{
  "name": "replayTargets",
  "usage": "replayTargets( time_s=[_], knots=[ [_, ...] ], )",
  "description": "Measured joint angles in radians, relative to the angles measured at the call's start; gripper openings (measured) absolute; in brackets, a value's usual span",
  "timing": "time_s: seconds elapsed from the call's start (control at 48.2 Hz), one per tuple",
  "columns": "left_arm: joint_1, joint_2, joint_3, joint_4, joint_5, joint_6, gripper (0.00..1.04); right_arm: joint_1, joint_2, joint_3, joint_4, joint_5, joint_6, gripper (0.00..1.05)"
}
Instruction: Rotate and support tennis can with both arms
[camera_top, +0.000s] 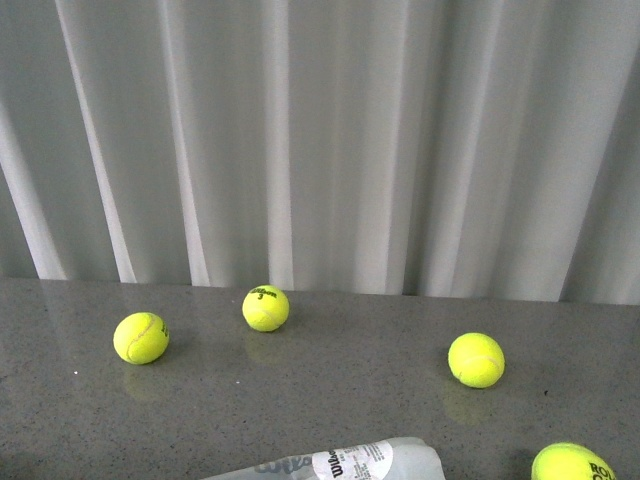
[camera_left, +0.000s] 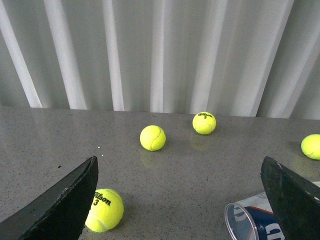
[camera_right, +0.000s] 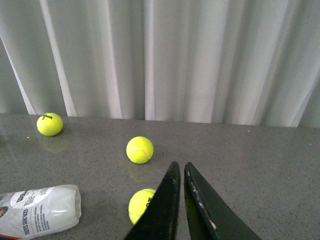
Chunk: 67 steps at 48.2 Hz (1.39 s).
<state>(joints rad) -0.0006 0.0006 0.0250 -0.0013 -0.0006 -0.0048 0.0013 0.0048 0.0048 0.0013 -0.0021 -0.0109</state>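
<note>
Tennis can (camera_top: 340, 463) on its side, empty-looking — left wrist view alone shows its open mouth. Left gripper (camera_left: 179, 165) spread wide; right gripper (camera_right: 181, 165) pinched closed, empty.

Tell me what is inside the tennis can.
The tennis can lies on its side on the table. No ball shows through its clear closed end or at its open mouth. Its label and the picture edges hide the rest.
</note>
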Motion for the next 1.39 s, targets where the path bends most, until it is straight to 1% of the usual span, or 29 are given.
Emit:
replayTargets(
  time_s=[0.042, 0.166, 0.187, 0.27, 0.291, 0.353, 0.374, 0.415, 0.436, 0.478, 0.498, 0.54, 0.581, 0.623, 0.727, 0.789, 0.872, 0.934, 1.038, 1.121, 1.391],
  knots=[
    [0.0, 0.0, 0.0, 0.0, 0.0, 0.0, 0.98, 0.0, 0.0, 0.0, 0.0, 0.0, 0.0, 0.16],
    [0.0, 0.0, 0.0, 0.0, 0.0, 0.0, 0.98, 0.0, 0.0, 0.0, 0.0, 0.0, 0.0, 0.37],
    [0.0, 0.0, 0.0, 0.0, 0.0, 0.0, 0.98, 0.0, 0.0, 0.0, 0.0, 0.0, 0.0, 0.38],
    [0.0, 0.0, 0.0, 0.0, 0.0, 0.0, 0.98, 0.0, 0.0, 0.0, 0.0, 0.0, 0.0, 0.53],
    [0.0, 0.0, 0.0, 0.0, 0.0, 0.0, 0.98, 0.0, 0.0, 0.0, 0.0, 0.0, 0.0, 0.58],
    [0.0, 0.0, 0.0, 0.0, -0.002, -0.001, 0.98, 0.0, 0.0, 0.0, 0.0, 0.0, 0.0, 0.69],
    [-0.012, 0.019, 0.008, -0.024, -0.034, -0.013, 0.98, 0.0, 0.0, 0.0, 0.0, 0.0, 0.0, 0.72],
    [-0.055, 0.099, 0.062, -0.148, -0.156, -0.082, 0.98, 0.0, 0.0, 0.0, 0.0, 0.0, 0.0, 0.79],
    [-0.074, 0.167, 0.1, -0.199, -0.208, -0.109, 0.98, 0.0, 0.0, 0.0, 0.0, 0.0, 0.0, 0.81],
    [-0.092, 0.284, 0.154, -0.222, -0.266, -0.158, 0.98, 0.0, 0.0, 0.0, 0.0, 0.0, 0.0, 0.88],
    [-0.101, 0.364, 0.191, -0.215, -0.28, -0.18, 0.98, 0.0, 0.0, 0.0, 0.0, 0.001, 0.0, 0.92],
    [-0.11, 0.558, 0.291, -0.148, -0.254, -0.225, 0.98, 0.0, -0.001, 0.0, 0.0, -0.002, 0.001, 0.99],
    [-0.125, 0.778, 0.426, -0.066, -0.182, -0.258, 0.98, 0.0, 0.0, 0.0, -0.001, -0.001, 0.0, 0.98],
    [-0.144, 0.948, 0.539, -0.042, -0.126, -0.276, 0.98, 0.0, -0.001, 0.0, -0.001, 0.0, 0.001, 0.97],
    [-0.21, 1.344, 0.76, -0.072, 0.005, -0.333, 0.98, 0.0, -0.001, 0.0, -0.001, 0.0, 0.001, 0.98],
    [-0.243, 1.492, 0.803, -0.086, 0.059, -0.36, 0.98, 0.0, -0.001, 0.0, -0.001, 0.0, 0.001, 0.98],
    [-0.279, 1.606, 0.807, -0.074, 0.132, -0.388, 0.98, 0.0, -0.001, 0.0, -0.001, 0.0, 0.001, 0.98],
    [-0.303, 1.652, 0.797, -0.054, 0.165, -0.397, 0.98, 0.0, -0.001, 0.0, -0.001, 0.0, 0.001, 0.98],
    [-0.345, 1.709, 0.76, 0.038, 0.192, -0.418, 0.98, 0.0, -0.001, 0.0, -0.001, 0.0, 0.001, 0.98],
    [-0.348, 1.757, 0.731, 0.1, 0.185, -0.428, 0.98, 0.0, -0.001, 0.0, -0.001, 0.0, 0.001, 0.98],
    [-0.339, 1.805, 0.706, 0.156, 0.173, -0.444, 0.98, 0.0, -0.001, 0.0, -0.001, 0.0, 0.001, 0.98]
  ],
)
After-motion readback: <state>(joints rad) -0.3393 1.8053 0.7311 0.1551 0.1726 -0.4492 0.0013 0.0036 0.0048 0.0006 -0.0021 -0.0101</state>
